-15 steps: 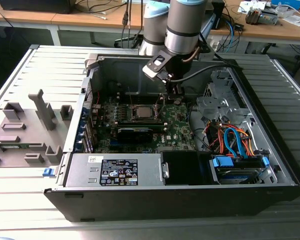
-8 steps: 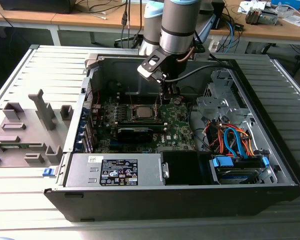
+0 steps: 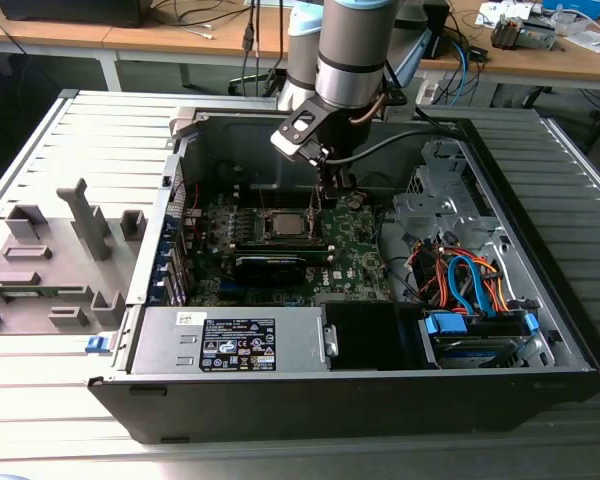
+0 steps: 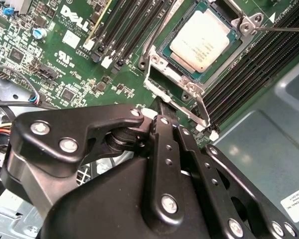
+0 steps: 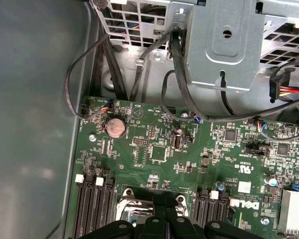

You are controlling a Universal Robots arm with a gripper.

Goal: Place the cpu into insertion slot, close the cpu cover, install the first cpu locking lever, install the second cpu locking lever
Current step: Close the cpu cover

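The cpu (image 4: 202,42) lies flat in the insertion slot (image 3: 266,216), its silvery top facing up. Beside it the cpu cover (image 4: 182,80) stands open as a metal frame, the chip lying uncovered. A bright locking lever rod (image 4: 199,113) runs along the socket edge nearest my gripper. A second thin lever rod (image 4: 284,30) sticks out from the far corner. My gripper (image 4: 162,105) is shut, its tips right at the near lever and socket edge. In the exterior view my gripper (image 3: 325,203) hangs just at the exterior view's right of the socket.
Long black memory slots (image 4: 124,30) flank the socket on both sides. A black card (image 3: 270,266) lies in front of it, a power supply (image 3: 230,342) at the case front. A drive cage (image 5: 224,40), loose cables (image 3: 470,282) and a coin battery (image 5: 114,127) sit nearby.
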